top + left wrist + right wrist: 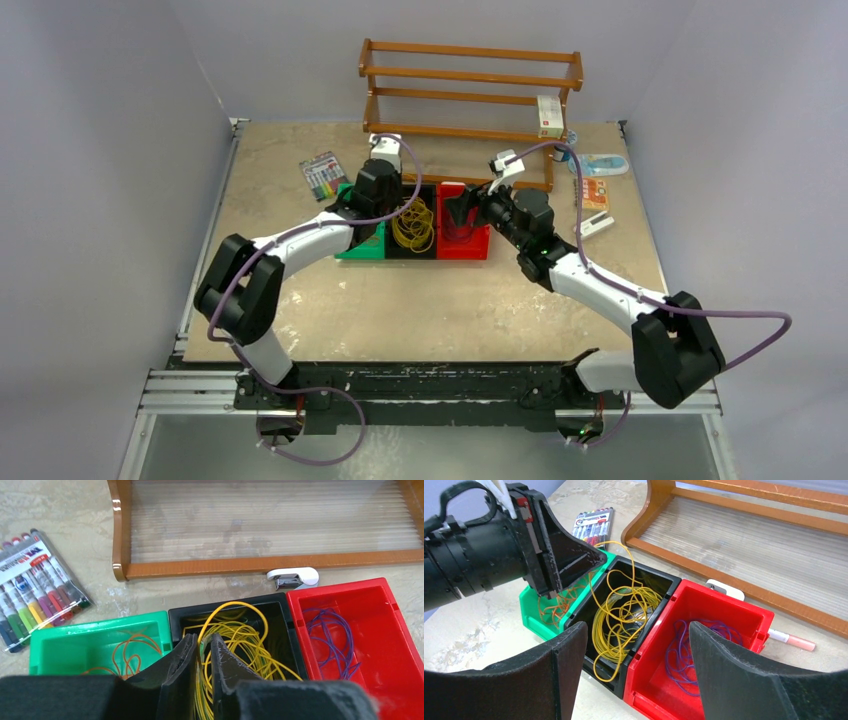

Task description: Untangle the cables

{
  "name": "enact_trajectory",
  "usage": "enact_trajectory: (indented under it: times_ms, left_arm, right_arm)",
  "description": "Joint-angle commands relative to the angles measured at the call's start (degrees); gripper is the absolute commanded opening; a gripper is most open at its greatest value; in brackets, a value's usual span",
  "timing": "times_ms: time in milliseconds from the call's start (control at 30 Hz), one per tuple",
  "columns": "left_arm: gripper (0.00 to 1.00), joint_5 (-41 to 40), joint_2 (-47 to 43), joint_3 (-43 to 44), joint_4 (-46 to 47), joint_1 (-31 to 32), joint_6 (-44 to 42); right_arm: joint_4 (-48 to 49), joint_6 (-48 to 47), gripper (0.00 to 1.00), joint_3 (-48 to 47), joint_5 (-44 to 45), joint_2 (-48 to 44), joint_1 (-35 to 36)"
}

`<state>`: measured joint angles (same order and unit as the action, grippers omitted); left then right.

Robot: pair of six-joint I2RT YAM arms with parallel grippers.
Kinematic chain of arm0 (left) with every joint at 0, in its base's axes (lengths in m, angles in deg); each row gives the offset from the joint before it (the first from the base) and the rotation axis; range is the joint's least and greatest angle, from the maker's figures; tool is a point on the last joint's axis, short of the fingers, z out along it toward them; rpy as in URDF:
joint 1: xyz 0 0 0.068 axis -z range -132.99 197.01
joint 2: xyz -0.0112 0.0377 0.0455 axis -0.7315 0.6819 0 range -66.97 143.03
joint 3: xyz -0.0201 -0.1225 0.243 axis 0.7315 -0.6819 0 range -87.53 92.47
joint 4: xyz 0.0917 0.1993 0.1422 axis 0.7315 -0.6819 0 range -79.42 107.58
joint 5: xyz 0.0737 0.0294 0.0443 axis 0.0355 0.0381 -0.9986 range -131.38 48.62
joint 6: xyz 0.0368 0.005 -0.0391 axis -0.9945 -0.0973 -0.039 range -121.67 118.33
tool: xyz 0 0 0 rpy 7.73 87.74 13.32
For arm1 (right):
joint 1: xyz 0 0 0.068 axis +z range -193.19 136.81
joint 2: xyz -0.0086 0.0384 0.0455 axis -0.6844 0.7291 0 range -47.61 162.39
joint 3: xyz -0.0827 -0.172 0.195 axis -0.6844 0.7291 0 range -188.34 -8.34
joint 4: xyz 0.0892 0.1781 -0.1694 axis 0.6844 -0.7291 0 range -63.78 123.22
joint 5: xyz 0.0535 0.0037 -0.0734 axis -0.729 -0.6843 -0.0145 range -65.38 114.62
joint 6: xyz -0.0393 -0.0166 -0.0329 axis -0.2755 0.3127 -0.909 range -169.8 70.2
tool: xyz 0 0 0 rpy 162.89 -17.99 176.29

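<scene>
The cables lie sorted in three bins set side by side. Orange cables [127, 655] are in the green bin [100, 624]. A yellow cable bunch [245, 640] fills the black bin [180, 617]. Purple cables [332, 635] lie in the red bin [385, 645]. My left gripper [202, 639] hovers over the black bin's far left corner. It is shut on a yellow strand that loops up from its tips. My right gripper [638, 625] is open and empty above the far left part of the red bin [724, 615].
A wooden rack [470, 90] stands just behind the bins, with a white box [550, 115] on it. A marker pack [322, 175] lies at the back left. A small white item [292, 576] sits behind the bins. Small packages [595, 190] lie at the right.
</scene>
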<state>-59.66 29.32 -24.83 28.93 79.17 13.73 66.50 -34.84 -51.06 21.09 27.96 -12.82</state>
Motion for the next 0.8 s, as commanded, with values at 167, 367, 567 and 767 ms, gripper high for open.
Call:
enact_trajectory:
  times_ms: [167,367,567,767]
  left_arm:
    - [0.33,-1.1,-0.6,1.6,1.7,-0.3,3.1]
    - [0.49,-1.9,-4.3,1.4,0.2,-0.3,3.4]
    - [0.51,-3.8,-9.0,-1.3,0.1,-0.3,4.6]
    - [0.51,-9.7,-13.5,-2.5,-2.9,-0.5,7.2]
  right_arm:
    - [1.7,-0.1,0.77,-0.6,0.8,-1.8,-0.2]
    - [-0.4,-1.9,0.77,-2.8,-6.2,-0.3,-0.2]
    - [-3.8,-6.7,0.69,-7.3,-16.4,4.1,-0.1]
    - [-10.0,-9.1,0.49,-14.9,-20.7,9.5,0.4]
